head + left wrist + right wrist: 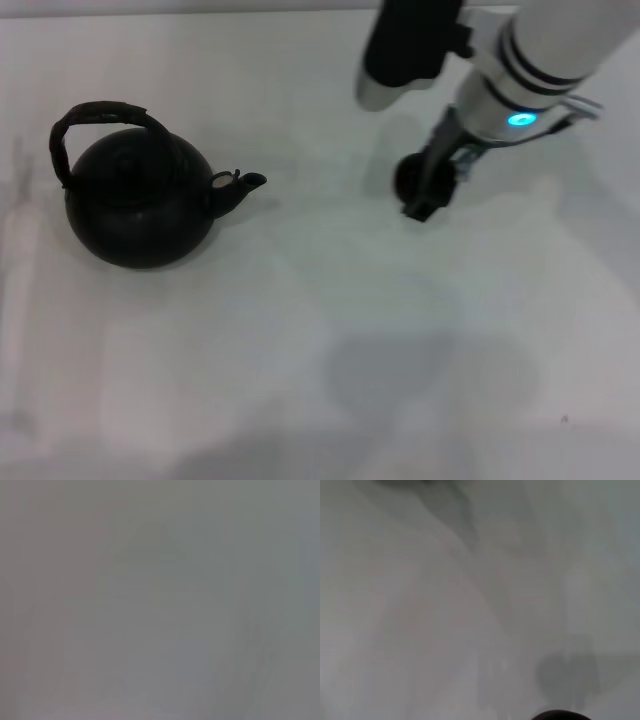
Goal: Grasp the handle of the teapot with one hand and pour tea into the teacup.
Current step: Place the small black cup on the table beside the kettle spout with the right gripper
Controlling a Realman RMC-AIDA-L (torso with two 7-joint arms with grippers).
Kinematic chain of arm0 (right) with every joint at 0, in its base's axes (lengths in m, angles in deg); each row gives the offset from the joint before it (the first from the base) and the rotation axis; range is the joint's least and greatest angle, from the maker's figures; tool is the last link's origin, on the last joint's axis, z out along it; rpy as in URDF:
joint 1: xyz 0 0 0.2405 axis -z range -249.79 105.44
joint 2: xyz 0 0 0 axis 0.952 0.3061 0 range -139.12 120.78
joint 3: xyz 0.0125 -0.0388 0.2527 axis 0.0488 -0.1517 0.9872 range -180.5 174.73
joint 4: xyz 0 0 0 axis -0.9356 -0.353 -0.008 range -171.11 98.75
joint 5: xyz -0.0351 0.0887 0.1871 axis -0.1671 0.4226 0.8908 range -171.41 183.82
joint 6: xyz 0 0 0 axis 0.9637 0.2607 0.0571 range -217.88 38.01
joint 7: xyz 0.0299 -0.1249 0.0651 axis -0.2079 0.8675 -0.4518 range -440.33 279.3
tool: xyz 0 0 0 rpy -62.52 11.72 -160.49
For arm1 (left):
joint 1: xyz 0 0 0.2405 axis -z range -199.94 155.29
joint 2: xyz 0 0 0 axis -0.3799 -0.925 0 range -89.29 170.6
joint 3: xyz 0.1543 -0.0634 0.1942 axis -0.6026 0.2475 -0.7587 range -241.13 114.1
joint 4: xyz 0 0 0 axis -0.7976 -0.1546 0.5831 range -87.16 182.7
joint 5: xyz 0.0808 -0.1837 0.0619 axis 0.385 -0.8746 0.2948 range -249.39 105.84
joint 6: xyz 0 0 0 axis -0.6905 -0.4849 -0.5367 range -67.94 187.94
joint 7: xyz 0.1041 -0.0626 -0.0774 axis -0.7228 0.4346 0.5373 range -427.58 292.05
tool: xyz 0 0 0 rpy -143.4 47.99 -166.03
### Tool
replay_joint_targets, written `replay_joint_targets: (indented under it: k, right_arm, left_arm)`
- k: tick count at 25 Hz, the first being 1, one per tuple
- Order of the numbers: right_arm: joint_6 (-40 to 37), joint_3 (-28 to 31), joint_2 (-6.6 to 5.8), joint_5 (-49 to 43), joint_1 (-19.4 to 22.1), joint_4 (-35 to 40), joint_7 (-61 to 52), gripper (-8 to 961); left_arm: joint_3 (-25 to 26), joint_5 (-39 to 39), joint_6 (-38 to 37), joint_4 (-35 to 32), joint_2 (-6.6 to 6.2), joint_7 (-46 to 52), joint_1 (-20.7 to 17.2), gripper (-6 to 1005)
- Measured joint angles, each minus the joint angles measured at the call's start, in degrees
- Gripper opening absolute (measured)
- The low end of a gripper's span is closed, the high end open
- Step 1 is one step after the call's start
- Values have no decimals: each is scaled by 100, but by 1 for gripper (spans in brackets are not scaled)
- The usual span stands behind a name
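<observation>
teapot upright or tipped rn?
Upright. The round black matte teapot sits flat on the white table, arched handle above, no gripper touching it.

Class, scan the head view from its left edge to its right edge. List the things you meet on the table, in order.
handle → teapot → teacup, with the right claw at it. The cup and claw overlap, so their mutual order is unclear.

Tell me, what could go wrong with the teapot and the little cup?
The right gripper is down right at the teacup, so it might knock it over. The teapot stands far off on the table, spout toward the cup; nothing holds its handle yet, so tea poured from there would likely spill.
</observation>
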Motion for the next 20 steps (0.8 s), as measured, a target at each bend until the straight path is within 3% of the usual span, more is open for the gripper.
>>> replay_joint_targets:
  k: [4, 11, 20]
  right_arm:
    - [-306, -410, 1, 544, -399, -312, 76, 725]
    - [-1047, -1657, 2, 1775, -1113, -1237, 67, 724]
    - [-1250, -1847, 1, 2014, -1268, -1224, 56, 724]
  left_arm:
    - [0, 6, -3, -3, 0, 0, -5, 723]
    - [-12, 34, -3, -10, 0, 0, 17, 725]
    - [-45, 35, 9, 23, 0, -1, 6, 724]
